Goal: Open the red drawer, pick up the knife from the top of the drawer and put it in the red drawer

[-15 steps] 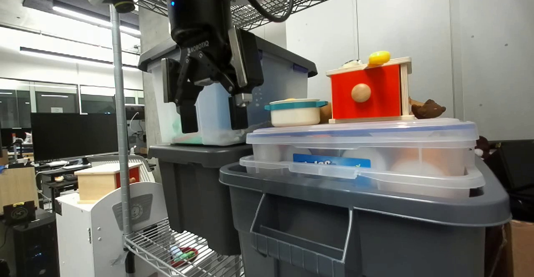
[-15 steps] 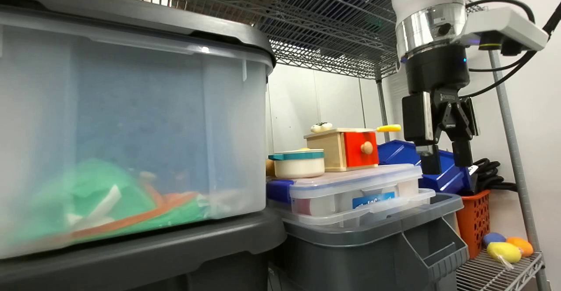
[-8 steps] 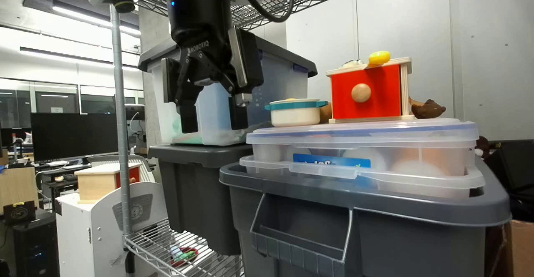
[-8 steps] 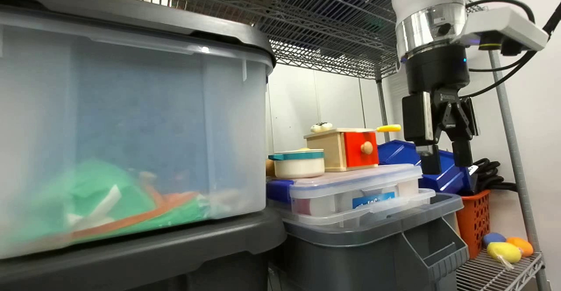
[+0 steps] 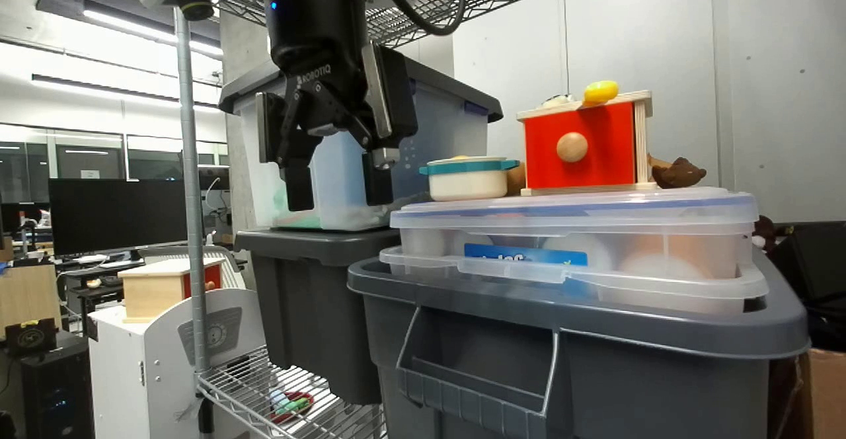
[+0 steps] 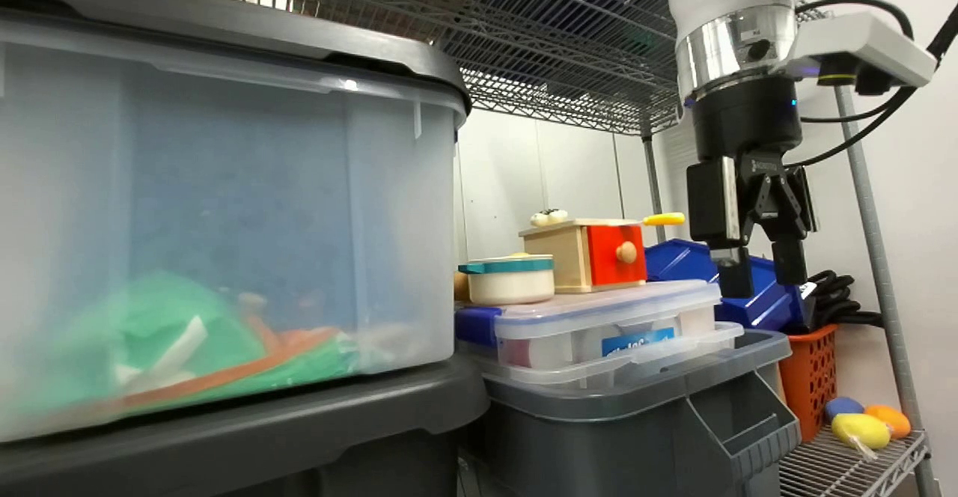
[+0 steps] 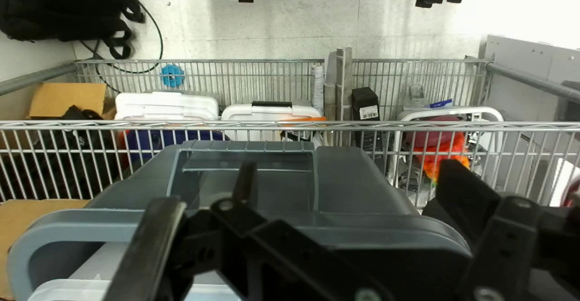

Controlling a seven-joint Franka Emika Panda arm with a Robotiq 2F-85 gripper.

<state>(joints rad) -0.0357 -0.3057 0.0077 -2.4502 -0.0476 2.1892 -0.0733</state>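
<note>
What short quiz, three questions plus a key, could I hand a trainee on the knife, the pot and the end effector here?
1. True or false: the end effector hangs open, apart from the knife.
2. Where does the cream pot stand? (a) in the orange basket (b) on the low clear tub's lid (c) in the blue bin
3. Fill in: the knife lies on top of the ____.

Key: 1 true; 2 b; 3 red drawer.
</note>
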